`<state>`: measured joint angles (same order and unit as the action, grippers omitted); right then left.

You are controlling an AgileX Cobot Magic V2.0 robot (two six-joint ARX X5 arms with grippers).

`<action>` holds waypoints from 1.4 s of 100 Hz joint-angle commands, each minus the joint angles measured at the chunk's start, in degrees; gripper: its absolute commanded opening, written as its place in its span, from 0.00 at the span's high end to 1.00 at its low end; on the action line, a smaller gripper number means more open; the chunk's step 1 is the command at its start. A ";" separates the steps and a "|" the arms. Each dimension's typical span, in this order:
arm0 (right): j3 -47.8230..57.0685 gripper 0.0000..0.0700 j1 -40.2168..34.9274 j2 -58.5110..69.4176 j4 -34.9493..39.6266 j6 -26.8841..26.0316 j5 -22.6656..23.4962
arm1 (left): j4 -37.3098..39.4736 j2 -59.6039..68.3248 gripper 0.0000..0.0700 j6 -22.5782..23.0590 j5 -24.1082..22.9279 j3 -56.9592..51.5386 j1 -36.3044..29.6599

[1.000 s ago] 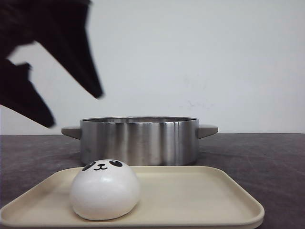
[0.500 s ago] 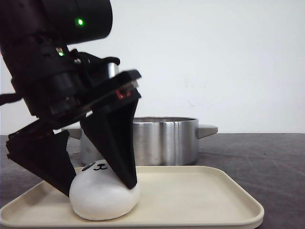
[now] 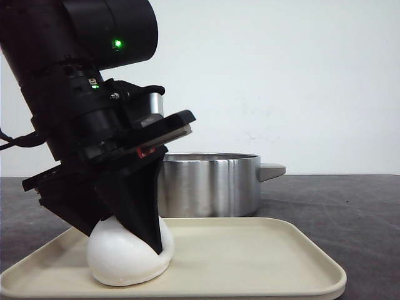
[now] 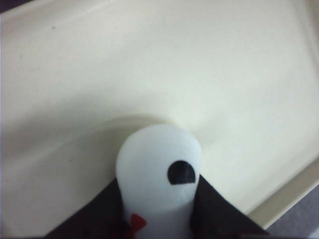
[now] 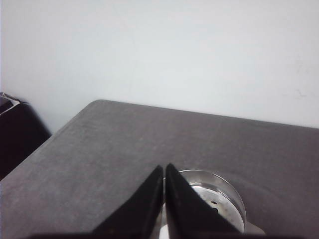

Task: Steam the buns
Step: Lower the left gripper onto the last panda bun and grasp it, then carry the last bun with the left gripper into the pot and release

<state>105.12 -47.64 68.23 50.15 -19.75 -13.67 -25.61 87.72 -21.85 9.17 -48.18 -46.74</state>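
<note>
One white bun (image 3: 125,259) with a black panda face sits at the left of the cream tray (image 3: 250,250). My left gripper (image 3: 122,234) is down over the bun, and its black fingers (image 3: 140,212) press both sides and squeeze it narrow. In the left wrist view the bun (image 4: 157,159) stands between the two fingers of the left gripper (image 4: 158,178), with one black eye showing. My right gripper (image 5: 164,168) is shut and empty, held high above the table. Other buns are in the steel pot.
A steel pot (image 3: 212,184) with grey side handles stands just behind the tray; it also shows in the right wrist view (image 5: 222,199) below the fingers, with white buns inside. The dark grey table (image 3: 350,212) runs to a white wall.
My left arm has come down from the upper left onto the bun and its fingers have closed on it. The bun is now squeezed and has shifted slightly left.
</note>
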 commanded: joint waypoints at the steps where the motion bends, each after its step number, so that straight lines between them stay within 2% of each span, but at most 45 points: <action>1: 1.07 1.00 -0.68 0.55 -0.02 -0.42 -0.15 | -1.01 0.52 0.99 0.83 0.35 -1.40 -0.59; 18: 1.07 1.00 -0.66 0.55 0.07 -0.37 -0.15 | -0.66 -5.60 0.99 2.78 0.57 -7.65 -0.59; 40: 1.07 1.00 -0.68 0.61 -0.52 -0.15 -0.15 | 2.62 -6.29 0.99 9.14 -5.07 -20.00 1.09; 58: 1.05 1.00 -0.68 0.61 -0.48 0.15 -0.13 | 13.70 -2.91 0.99 13.84 -7.26 -22.77 3.91; 70: 1.05 1.00 -0.68 0.61 -0.22 0.31 -0.11 | 17.51 0.68 0.99 13.88 -7.26 -22.80 5.81; 94: 1.01 1.00 -0.68 0.63 1.01 0.28 -0.15 | 13.25 9.42 0.98 13.57 -7.21 -22.80 8.26; 110: 1.01 1.00 -0.68 0.63 1.27 0.28 -0.15 | 13.18 13.49 0.94 13.42 -7.23 -22.80 8.48; 115: 1.01 1.00 -0.68 0.63 1.38 0.28 -0.15 | 13.22 13.62 0.87 13.38 -7.21 -22.80 8.48; 119: 1.01 1.00 -0.68 0.63 1.51 0.28 -0.15 | 13.38 13.62 0.73 13.38 -7.21 -22.80 8.48; 128: 1.01 1.00 -0.68 0.63 1.73 0.28 -0.15 | 13.40 13.27 0.26 13.35 -7.21 -22.80 8.48; 132: 1.01 1.00 -0.68 0.63 1.79 0.28 -0.15 | 13.27 13.05 0.10 13.18 -7.21 -22.80 8.48; 136: 0.98 1.00 -0.68 0.66 1.90 0.28 -0.15 | 13.16 12.87 0.01 13.18 -7.21 -22.80 8.48; 140: 0.96 1.00 -0.68 0.66 2.05 0.28 -0.15 | 12.79 12.55 0.01 13.18 -7.15 -22.80 8.48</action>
<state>105.12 -47.64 68.25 52.25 -19.70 -13.67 -12.73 100.79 -8.71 1.85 -70.00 -37.93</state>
